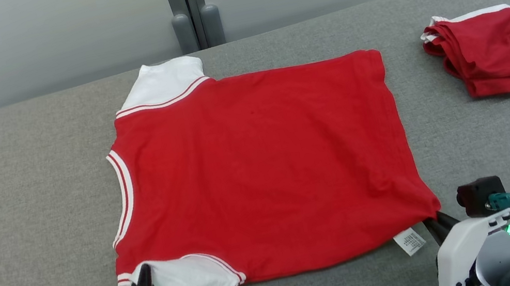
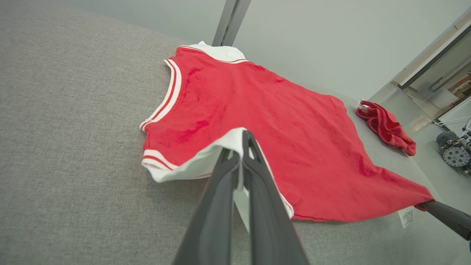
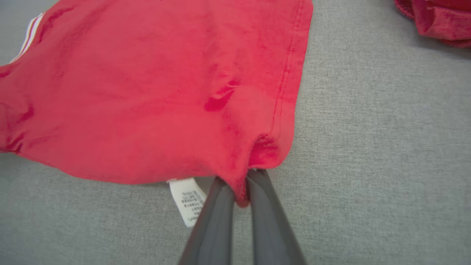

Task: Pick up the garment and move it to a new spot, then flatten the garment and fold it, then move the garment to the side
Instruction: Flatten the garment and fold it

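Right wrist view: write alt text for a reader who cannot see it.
The right claw is shut on the hem corner of a red garment spread on a grey fabric surface. A white care label sticks out beside it, and part of another red cloth lies at the top right.

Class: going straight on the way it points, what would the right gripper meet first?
The red shirt: the right gripper is shut on its hem corner, so it would probably bunch that cloth.
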`<state>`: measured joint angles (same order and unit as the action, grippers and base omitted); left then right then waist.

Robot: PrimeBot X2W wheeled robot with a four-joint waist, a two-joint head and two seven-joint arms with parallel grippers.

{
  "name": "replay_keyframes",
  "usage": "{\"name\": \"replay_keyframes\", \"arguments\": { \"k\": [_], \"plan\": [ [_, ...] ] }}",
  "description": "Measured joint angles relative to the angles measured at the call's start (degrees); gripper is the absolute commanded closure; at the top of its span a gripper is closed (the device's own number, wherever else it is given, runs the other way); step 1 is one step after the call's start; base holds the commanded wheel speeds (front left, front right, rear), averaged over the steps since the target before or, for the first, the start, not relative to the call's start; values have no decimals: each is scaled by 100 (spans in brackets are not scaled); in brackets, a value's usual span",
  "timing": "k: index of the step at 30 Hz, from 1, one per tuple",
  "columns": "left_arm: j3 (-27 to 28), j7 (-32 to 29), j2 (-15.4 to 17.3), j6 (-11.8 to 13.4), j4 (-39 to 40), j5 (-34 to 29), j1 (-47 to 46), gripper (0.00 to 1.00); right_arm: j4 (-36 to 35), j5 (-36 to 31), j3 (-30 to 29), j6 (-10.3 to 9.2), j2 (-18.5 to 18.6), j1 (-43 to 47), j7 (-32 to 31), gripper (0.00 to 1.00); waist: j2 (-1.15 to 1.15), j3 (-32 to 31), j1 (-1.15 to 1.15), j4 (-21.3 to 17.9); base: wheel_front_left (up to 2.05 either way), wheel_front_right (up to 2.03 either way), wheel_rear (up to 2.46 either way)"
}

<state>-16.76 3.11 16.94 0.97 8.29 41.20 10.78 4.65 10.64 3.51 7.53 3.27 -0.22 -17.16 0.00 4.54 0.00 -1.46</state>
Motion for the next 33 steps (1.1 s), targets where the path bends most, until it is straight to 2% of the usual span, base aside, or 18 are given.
{"name": "replay_keyframes", "arguments": {
  "k": [10, 16, 21, 22, 26, 27, 28, 29, 30, 31, 32, 33],
  "plan": [
    [-88, 243, -298, -313, -1085, -98, -1567, 100, 425, 316, -123, 0, -30, -744, -96, 100, 0, 334, 0, -35, 0, 0, 0],
    [-46, 712, -564, -458, -2076, -200, -2541, 100, 758, 324, -292, 0, -38, -1257, 76, 100, 0, 599, 0, -67, 0, 0, 0],
    [-68, 939, -622, -557, -2757, -311, -3024, 100, 1102, 361, -261, 0, -44, -1599, 237, 100, 0, 796, 0, -113, 0, 0, 0],
    [-53, 996, -633, -577, -2869, -336, -3111, 100, 1163, 367, -264, 0, -45, -1655, 298, 97, 0, 829, 0, -122, 0, 0, 0],
    [33, 1126, -671, -635, -3170, -483, -3437, 100, 1326, 415, -259, 0, -45, -1851, 549, 69, 0, 905, 0, -144, 0, 0, 0],
    [55, 1152, -693, -647, -3231, -513, -3490, 100, 1350, 425, -260, 0, -46, -1883, 623, 52, 0, 911, 0, -146, 0, 0, 0],
    [91, 1159, -714, -655, -3301, -533, -3550, 100, 1376, 432, -256, 0, -46, -1926, 719, 3, 0, 916, 0, -150, 0, 0, 0],
    [138, 1166, -734, -661, -3364, -565, -3610, 100, 1389, 437, -255, 0, -44, -1957, 827, 0, 0, 919, 0, -154, 0, 0, 0],
    [170, 1167, -743, -681, -3414, -577, -3650, 87, 1401, 445, -256, 0, -46, -1979, 920, 0, 0, 921, 0, -157, 0, 0, 0],
    [221, 1179, -756, -694, -3454, -604, -3686, 55, 1413, 454, -249, 0, -45, -2007, 1051, 0, 0, 923, 0, -163, 0, 0, 0],
    [299, 1184, -788, -703, -3441, -637, -3703, 3, 1421, 466, -248, 0, -45, -2037, 1176, 0, 0, 927, 0, -167, 0, 0, 0],
    [374, 1187, -831, -724, -3416, -652, -3722, 0, 1426, 482, -244, 0, -44, -2062, 1296, 0, 0, 931, 0, -174, 0, 0, 0]
  ]
}}
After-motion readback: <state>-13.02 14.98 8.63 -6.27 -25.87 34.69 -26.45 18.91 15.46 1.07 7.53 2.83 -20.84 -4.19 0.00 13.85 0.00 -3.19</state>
